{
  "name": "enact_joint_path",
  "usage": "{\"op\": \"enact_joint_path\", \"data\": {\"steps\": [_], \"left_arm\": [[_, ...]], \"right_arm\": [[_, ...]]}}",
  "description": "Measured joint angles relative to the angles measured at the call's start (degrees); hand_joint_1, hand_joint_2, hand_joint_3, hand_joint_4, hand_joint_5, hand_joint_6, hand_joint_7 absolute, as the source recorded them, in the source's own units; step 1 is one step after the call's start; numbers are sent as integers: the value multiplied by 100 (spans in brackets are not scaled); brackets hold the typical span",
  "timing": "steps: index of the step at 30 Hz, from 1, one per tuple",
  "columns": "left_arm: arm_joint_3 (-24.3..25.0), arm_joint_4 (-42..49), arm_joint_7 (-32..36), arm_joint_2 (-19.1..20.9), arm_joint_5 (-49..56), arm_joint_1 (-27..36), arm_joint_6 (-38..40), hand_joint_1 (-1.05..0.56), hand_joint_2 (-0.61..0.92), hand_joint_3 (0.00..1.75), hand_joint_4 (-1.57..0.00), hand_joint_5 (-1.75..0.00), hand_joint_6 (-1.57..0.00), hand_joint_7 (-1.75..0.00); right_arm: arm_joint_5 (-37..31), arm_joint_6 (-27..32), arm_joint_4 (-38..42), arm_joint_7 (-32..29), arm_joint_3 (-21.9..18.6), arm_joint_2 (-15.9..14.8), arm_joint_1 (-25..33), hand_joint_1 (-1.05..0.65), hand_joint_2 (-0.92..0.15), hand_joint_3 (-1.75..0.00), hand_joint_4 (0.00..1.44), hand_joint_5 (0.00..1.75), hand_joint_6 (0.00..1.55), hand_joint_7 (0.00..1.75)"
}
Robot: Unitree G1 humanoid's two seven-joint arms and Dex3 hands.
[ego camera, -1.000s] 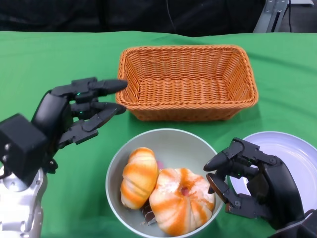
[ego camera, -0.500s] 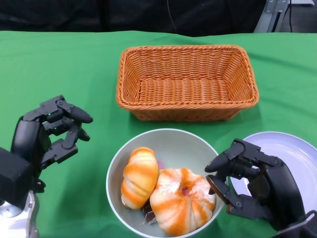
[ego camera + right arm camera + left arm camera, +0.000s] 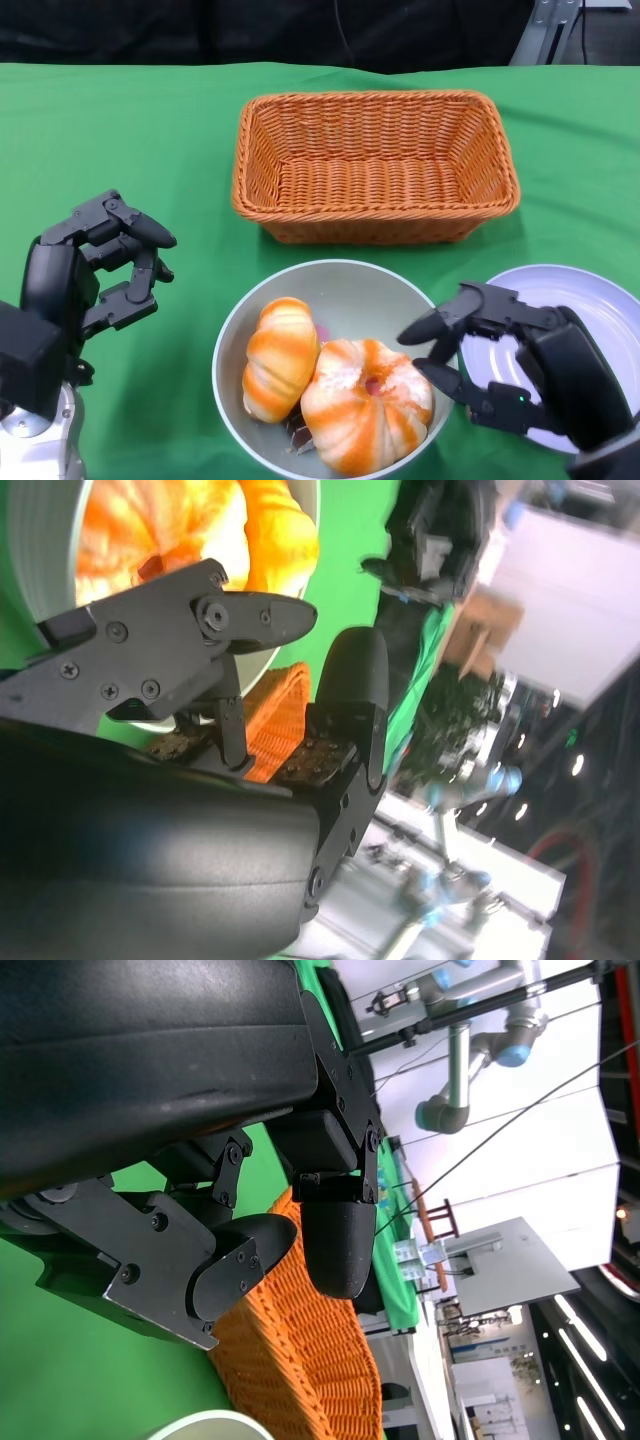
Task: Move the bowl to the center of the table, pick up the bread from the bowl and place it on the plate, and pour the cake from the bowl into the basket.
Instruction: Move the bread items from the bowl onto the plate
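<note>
The left hand (image 3: 95,265) hovers over the green tablecloth (image 3: 120,140), fingers curled in on nothing. The grey bowl (image 3: 345,275), just in front of the wicker basket (image 3: 375,165), holds the bread (image 3: 282,357) and cake (image 3: 367,402). The right hand (image 3: 515,365), fingers spread and empty, sits over the plate (image 3: 585,295) beside the bowl's rim.

Orange-striped bread (image 3: 281,358), green tablecloth (image 3: 120,130)
</note>
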Motion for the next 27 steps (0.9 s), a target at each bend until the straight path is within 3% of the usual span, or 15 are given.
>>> {"op": "enact_joint_path", "data": {"steps": [2, 5, 9, 12, 21, 27], "left_arm": [[-12, 55, 26, -12, 26, -1, -22, -4, 51, 115, -83, -157, -82, -131], [-22, 112, 41, -40, 42, -1, -37, -3, 51, 116, -83, -156, -82, -130], [-27, 141, 41, -56, 43, -2, -90, -4, 51, 117, -82, -157, -82, -130], [-45, 149, 56, -69, 76, -3, -105, -4, 51, 117, -82, -157, -82, -131], [-130, 193, 219, -97, 201, -3, -196, -7, 56, 107, -79, -162, -79, -134], [-133, 167, 64, -211, -62, -1, 4, -11, 68, 85, -83, -165, -78, -138]], "right_arm": [[-375, -112, -156, -16, 19, -198, -205, -38, -90, -1, 61, 78, 75, 28], [-841, -160, -391, 0, 59, -460, -510, -47, -88, 0, 55, 64, 68, 11], [-1630, -124, -650, -9, 158, -693, -777, -60, -85, 0, 60, 29, 64, 1], [-2199, -25, -851, -31, 296, -736, -884, -66, -84, 0, 62, 17, 60, 0], [-2884, -94, -703, -80, 760, -1006, -1562, -74, -86, 0, 60, 8, 51, 0], [-3270, -379, -229, -393, 1118, -1058, -1994, -74, -83, 0, 60, 8, 54, 1]]}}
